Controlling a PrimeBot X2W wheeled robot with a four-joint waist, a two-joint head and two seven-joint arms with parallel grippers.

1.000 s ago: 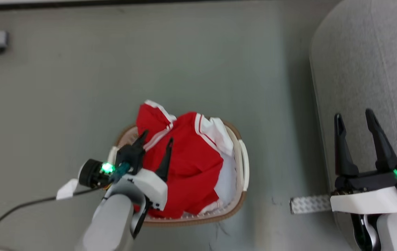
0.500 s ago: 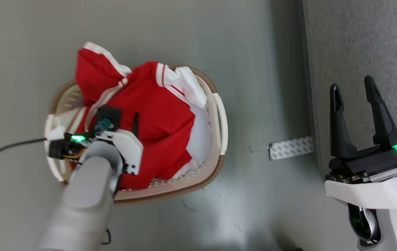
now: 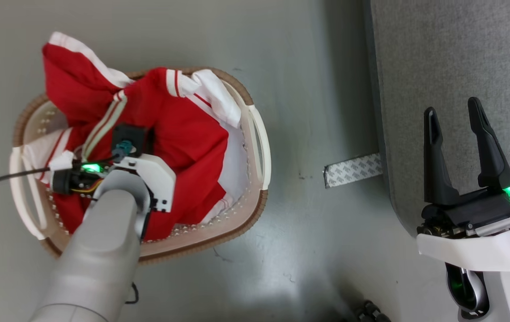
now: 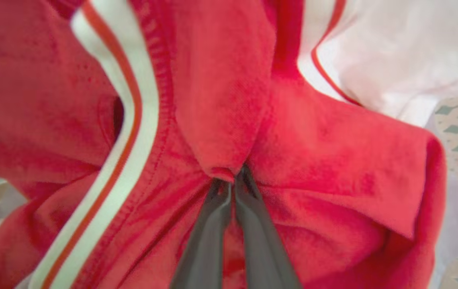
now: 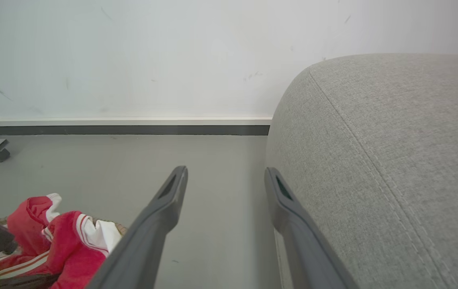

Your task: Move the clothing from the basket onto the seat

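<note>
Since 1 second ago the left gripper (image 4: 232, 178) has sunk from above the heap into the clothing (image 3: 188, 134), and its 2 fingers have gone from spread to clenched. The head camera has swung as well, so the slide of the basket (image 3: 261, 203) toward 9 o'clock in that view is the camera's doing.

In the left wrist view the 2 dark fingers meet at their tips in the middle and pinch a fold of red cloth. A white band with a red stripe runs from 11 o'clock down to 7 o'clock. A white panel lies at 1 o'clock, and the basket's perforated wall shows at 3 o'clock.

In the head view the clothing is heaped in the basket at 9 o'clock. 1 red part with white trim hangs over the rim at the basket's 11 o'clock, and a white panel is draped on the rim at its 1 o'clock.

The seat (image 3: 452, 67) fills 2 o'clock, well apart from the basket, with grey floor (image 3: 308, 67) between them. A patterned strip of tape (image 3: 353, 170) lies on the floor against the seat's base.

At 4 o'clock the right gripper (image 3: 452, 107) hangs before the seat's edge, its 2 fingers spread and grasping nothing.
</note>
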